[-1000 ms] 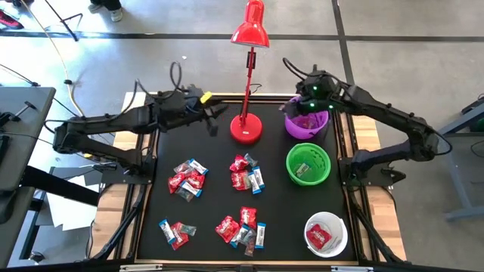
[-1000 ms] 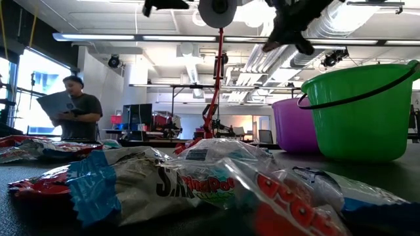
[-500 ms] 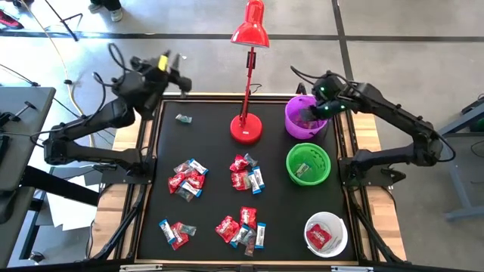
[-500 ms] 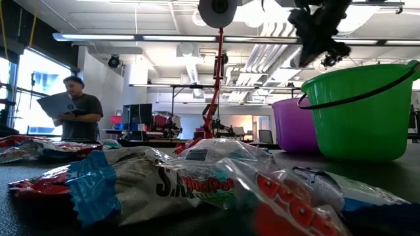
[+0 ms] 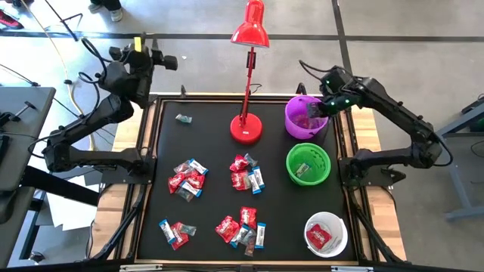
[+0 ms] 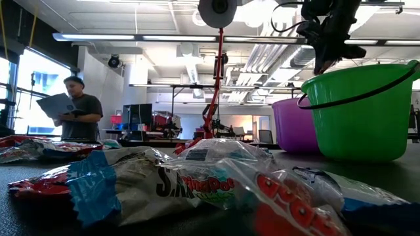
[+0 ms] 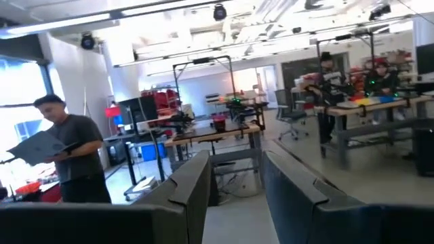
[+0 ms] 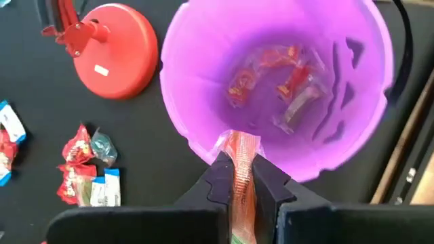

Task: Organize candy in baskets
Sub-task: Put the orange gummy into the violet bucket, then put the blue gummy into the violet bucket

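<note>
Left gripper [image 5: 168, 62]: raised beyond the table's far left corner, fingers apart, nothing between them.
Candy [image 5: 187, 177]: five heaps plus one stray on the mat.
Baskets: three, purple [image 5: 306, 117], green [image 5: 308, 164], white [image 5: 326, 233].
Right gripper [image 8: 241, 177]: above purple basket, pinching a red sweet [image 8: 243, 157].
Right wrist view only: that pinch, sweets inside purple.

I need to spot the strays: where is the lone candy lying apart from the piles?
In the high view the lone candy lies on the black mat's far left part, left of the red lamp base and beyond the nearest candy pile.
</note>
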